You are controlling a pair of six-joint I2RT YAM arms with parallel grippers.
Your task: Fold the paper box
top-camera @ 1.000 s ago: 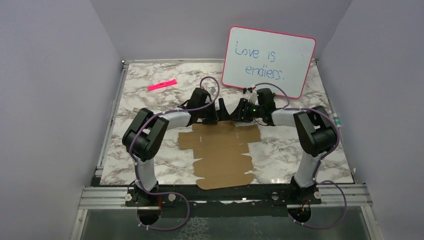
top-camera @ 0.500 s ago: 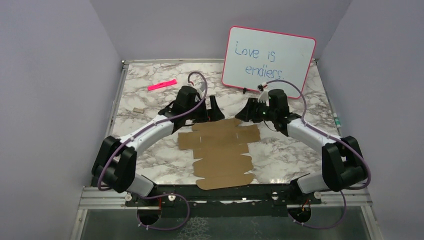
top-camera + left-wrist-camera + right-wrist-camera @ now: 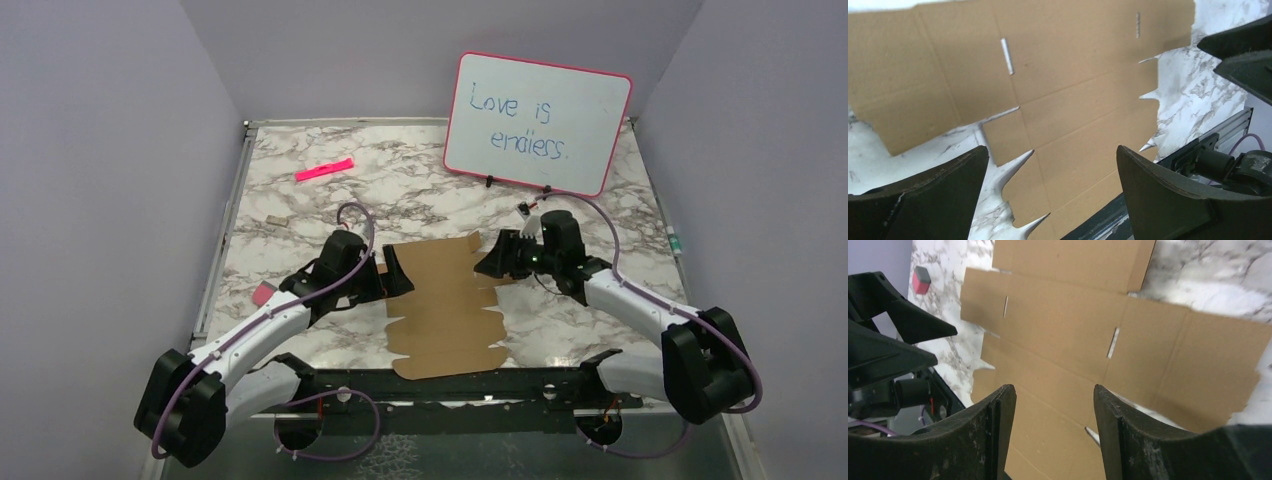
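The paper box (image 3: 446, 305) lies flat and unfolded on the marble table, a brown notched cardboard sheet with creases and slits. My left gripper (image 3: 396, 272) hovers open over the sheet's left flap, nothing between its fingers. My right gripper (image 3: 491, 259) hovers open over the right flap, also empty. The two face each other across the sheet's far half. In the left wrist view the cardboard (image 3: 1073, 75) fills the frame beyond the left gripper (image 3: 1052, 150). The right wrist view shows the sheet (image 3: 1073, 340) below the right gripper (image 3: 1053, 388).
A pink-rimmed whiteboard (image 3: 538, 122) stands at the back right. A slim pink marker (image 3: 324, 169) lies at the back left. A small pink-red block (image 3: 262, 294) sits near the left arm, also in the right wrist view (image 3: 921, 280). The metal front rail (image 3: 450, 385) borders the sheet's near edge.
Both arms have swung outward and come back toward the near edge, from the sheet's far edge to its left and right flaps. The right jaws have spread wider.
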